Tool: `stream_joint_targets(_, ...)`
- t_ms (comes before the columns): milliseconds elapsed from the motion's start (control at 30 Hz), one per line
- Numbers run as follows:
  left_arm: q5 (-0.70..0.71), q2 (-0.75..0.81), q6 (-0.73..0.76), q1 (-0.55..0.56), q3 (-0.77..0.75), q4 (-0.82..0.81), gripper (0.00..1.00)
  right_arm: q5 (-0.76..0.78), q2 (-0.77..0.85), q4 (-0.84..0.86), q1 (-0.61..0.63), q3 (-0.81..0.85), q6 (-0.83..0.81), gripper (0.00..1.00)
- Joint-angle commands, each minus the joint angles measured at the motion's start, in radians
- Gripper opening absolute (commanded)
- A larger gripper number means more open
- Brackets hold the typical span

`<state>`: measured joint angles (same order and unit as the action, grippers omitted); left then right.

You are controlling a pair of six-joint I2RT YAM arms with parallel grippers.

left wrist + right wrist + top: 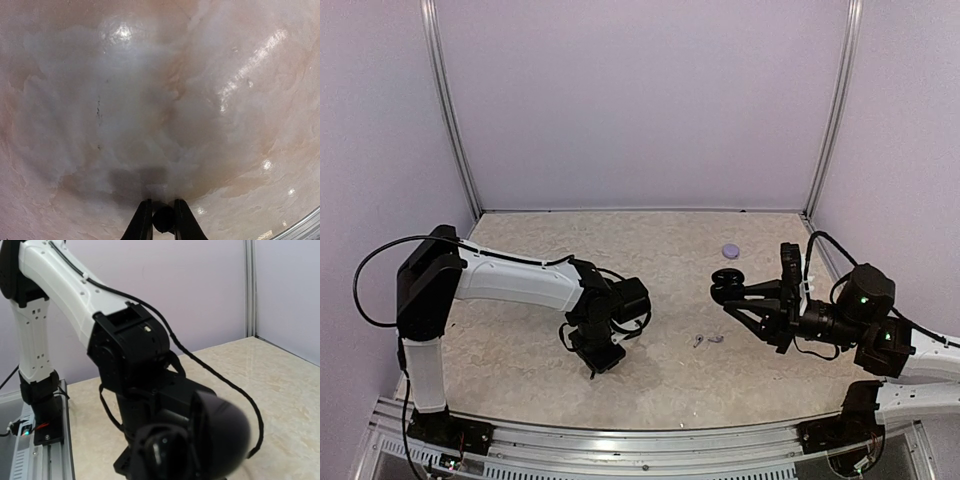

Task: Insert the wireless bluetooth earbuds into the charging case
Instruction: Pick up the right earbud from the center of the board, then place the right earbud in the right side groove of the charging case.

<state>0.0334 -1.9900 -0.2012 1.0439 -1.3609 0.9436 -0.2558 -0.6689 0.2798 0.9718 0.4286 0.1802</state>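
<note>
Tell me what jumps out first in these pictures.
The right gripper holds the open black charging case at mid-right. Just beyond it a small pale-lavender round object sits on the marbled table, and two tiny earbuds lie nearer the arm bases, between the two arms.

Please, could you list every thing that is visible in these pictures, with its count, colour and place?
round object: one, pale lavender, on the table just beyond the charging case
earbuds: two, pale, lying on the table between the two grippers
charging case: one, black, open, at the right gripper's tips
table: one, beige marbled
walls: pale lavender, on three sides
left gripper: one, black, pointing down at the table
right gripper: one, black, closed on the charging case
</note>
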Motion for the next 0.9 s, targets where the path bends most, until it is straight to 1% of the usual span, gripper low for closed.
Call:
stream_joint_targets(0, -0.020, -0.008, 0.007, 0.005, -0.008, 0.009, 0.16, 0.009, 0.016, -0.007, -0.008, -0.013, -0.004, 0.06)
stream_joint_targets(167, -0.027, 0.028, 0.011, 0.004, 0.002, -0.011, 0.12, 0.011, 0.017, -0.007, -0.009, -0.012, -0.002, 0.06)
stream_joint_targets(333, -0.027, 0.076, 0.016, 0.000, 0.016, -0.051, 0.06, 0.014, 0.017, -0.005, -0.008, -0.009, -0.002, 0.06)
stream_joint_targets(433, -0.052, 0.099, 0.021, -0.002, 0.026, -0.068, 0.05, 0.014, 0.018, -0.005, -0.008, -0.008, -0.001, 0.06)
stream_joint_targets(633, -0.049, 0.120, 0.033, -0.004, 0.028, -0.092, 0.03, 0.020, 0.017, -0.005, -0.008, -0.008, 0.001, 0.06)
stream_joint_targets(800, -0.037, 0.181, 0.028, -0.013, 0.025, -0.169, 0.01, 0.041, 0.028, 0.001, -0.008, -0.013, 0.002, 0.06)
stream_joint_targets(867, 0.008, 0.238, 0.033, -0.014, 0.027, -0.226, 0.01, 0.053, 0.032, 0.007, -0.008, -0.014, 0.002, 0.06)
